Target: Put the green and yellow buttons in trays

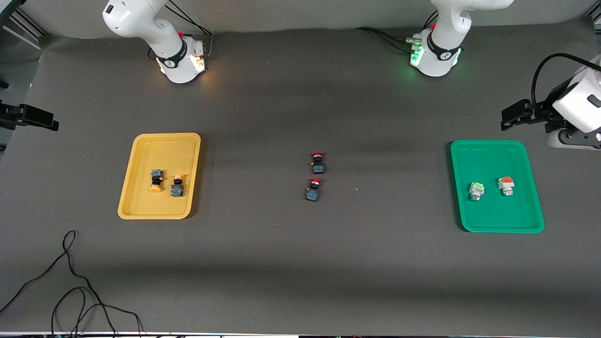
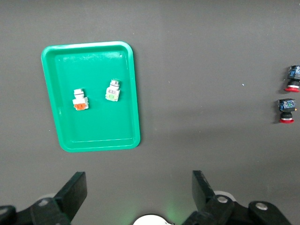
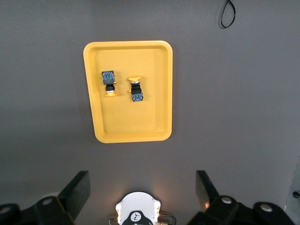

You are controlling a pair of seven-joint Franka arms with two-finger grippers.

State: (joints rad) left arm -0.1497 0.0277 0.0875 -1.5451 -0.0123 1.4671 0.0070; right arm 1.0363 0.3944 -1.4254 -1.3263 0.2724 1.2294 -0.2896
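Note:
The yellow tray [image 1: 164, 137] lies toward the right arm's end and holds two orange-yellow capped buttons [image 1: 156, 180] [image 1: 177, 185], side by side. The green tray [image 1: 488, 143] lies toward the left arm's end and holds a pale-green-topped button [image 1: 476, 190] and an orange-topped button [image 1: 505, 185]. My left gripper [image 2: 138, 180] is open and empty, high above the table, apart from the green tray [image 2: 98, 126]. My right gripper [image 3: 142, 178] is open and empty, high above the table, apart from the yellow tray [image 3: 131, 122].
Two red-capped black-blue switches [image 1: 318, 162] [image 1: 313, 189] lie on the mat midway between the trays, also in the left wrist view [image 2: 286, 110]. A black cable [image 1: 70, 281] loops on the mat nearer the camera than the yellow tray. The arm bases [image 1: 183, 61] [image 1: 434, 56] stand farthest back.

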